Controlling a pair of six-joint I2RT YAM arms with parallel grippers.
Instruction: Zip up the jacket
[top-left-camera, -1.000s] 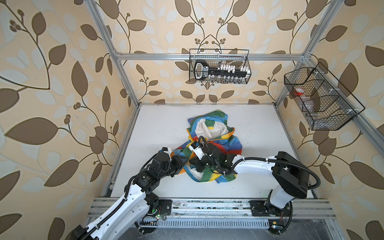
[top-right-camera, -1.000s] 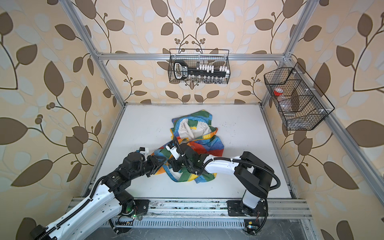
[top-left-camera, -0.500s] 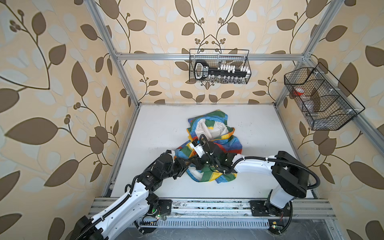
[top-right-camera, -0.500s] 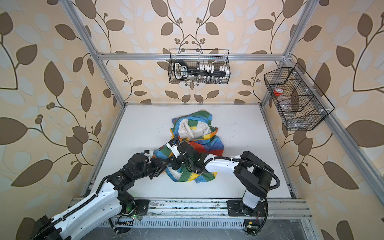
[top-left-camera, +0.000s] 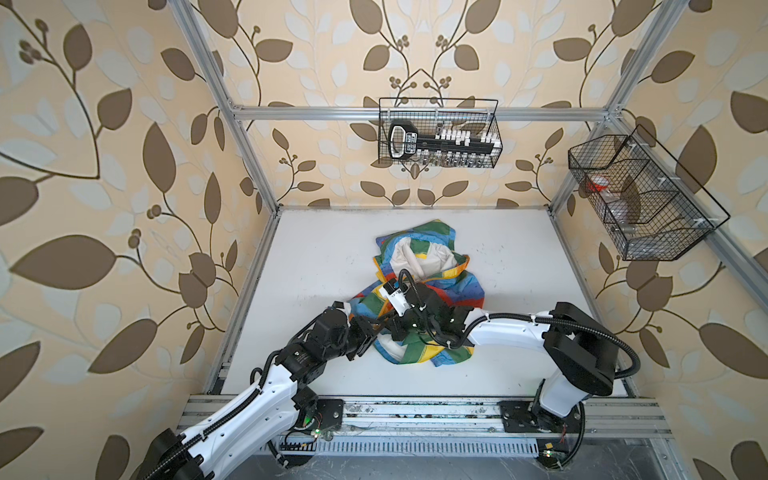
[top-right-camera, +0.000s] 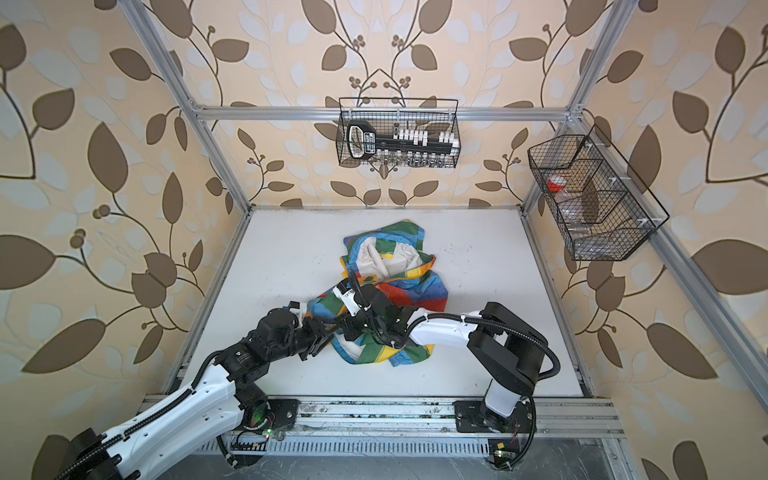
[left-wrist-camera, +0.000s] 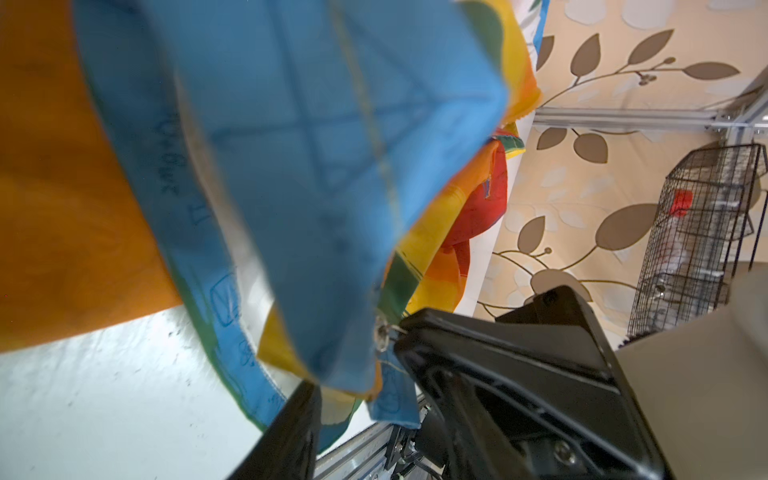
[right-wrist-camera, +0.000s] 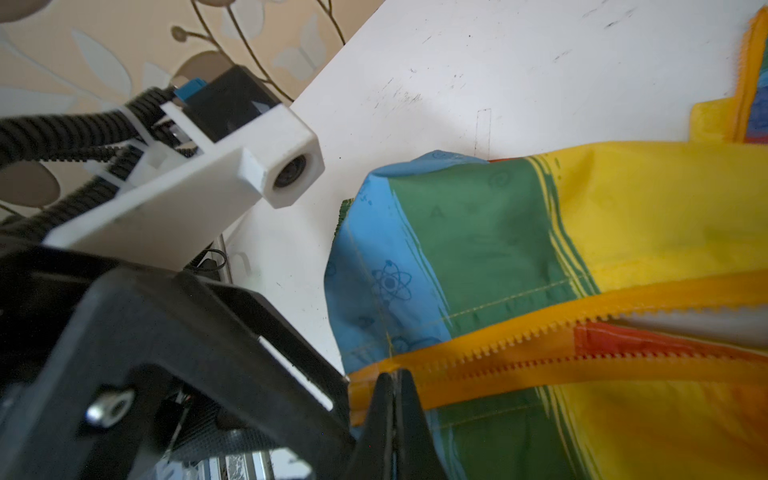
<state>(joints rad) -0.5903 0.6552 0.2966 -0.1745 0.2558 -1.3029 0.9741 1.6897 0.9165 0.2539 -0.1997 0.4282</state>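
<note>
In both top views the jacket (top-left-camera: 463, 286) (top-right-camera: 432, 286) lies crumpled mid-table (top-left-camera: 316, 257), with the hood toward 12 o'clock and its off-white lining showing. The left claw (top-left-camera: 374, 328) reaches from 7 o'clock and the right claw (top-left-camera: 395, 330) from 4 o'clock. They meet at the jacket's 7 o'clock edge, where the right wrist and its cables cover the cloth. A back basket (top-left-camera: 438, 133) hangs at 12 o'clock and a side basket (top-left-camera: 640, 199) at 2 o'clock.

In the left wrist view the left claw (left-wrist-camera: 355, 365) has its jaws apart. A blue hem of the jacket (left-wrist-camera: 316, 166), bearing a metal snap (left-wrist-camera: 380, 332), hangs between them. Cloth blocks most of the view.

In the right wrist view the right claw (right-wrist-camera: 392, 384) is pinched together on the end of the orange-yellow zipper (right-wrist-camera: 519, 368). Beyond the pinch, the zipper's two rows of teeth lie parted. The left arm's white camera housing (right-wrist-camera: 232, 174) crowds close beside.
</note>
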